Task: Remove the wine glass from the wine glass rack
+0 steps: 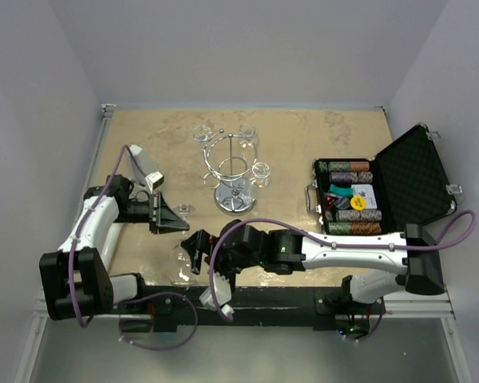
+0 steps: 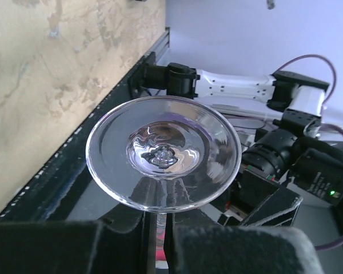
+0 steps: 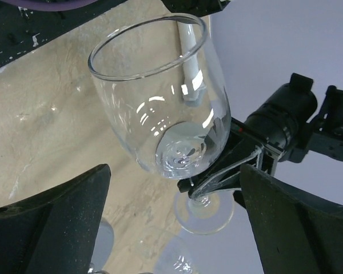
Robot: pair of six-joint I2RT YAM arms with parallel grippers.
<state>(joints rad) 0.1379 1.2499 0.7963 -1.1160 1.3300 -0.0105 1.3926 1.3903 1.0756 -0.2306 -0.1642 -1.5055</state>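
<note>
Top view: the wine glass rack [image 1: 231, 171] stands upright on the tan table [image 1: 319, 136], toward 12 o'clock from the table's middle. Faint clear glasses [image 1: 261, 170] hang from its hooks. An open case of poker chips [image 1: 359, 199] lies at 3 o'clock from the rack.

The wine glass [image 3: 160, 103] is off the rack, in the air at about 7 o'clock from it, above the near part of the table.

The left gripper [image 1: 176, 217] has its fingers [image 2: 63, 245] drawn almost together on the stem, just behind the round foot [image 2: 163, 151]. In the left wrist view the foot faces the camera as a full disc.

The right gripper [image 3: 172, 188] has its fingers [image 3: 46, 222] spread as wide as they go, one on either side of the bowl. It holds nothing, and neither finger appears to touch the glass. In the right wrist view the bowl's open mouth points toward 11 o'clock, with the stem and foot at 5 o'clock beyond it.
</note>
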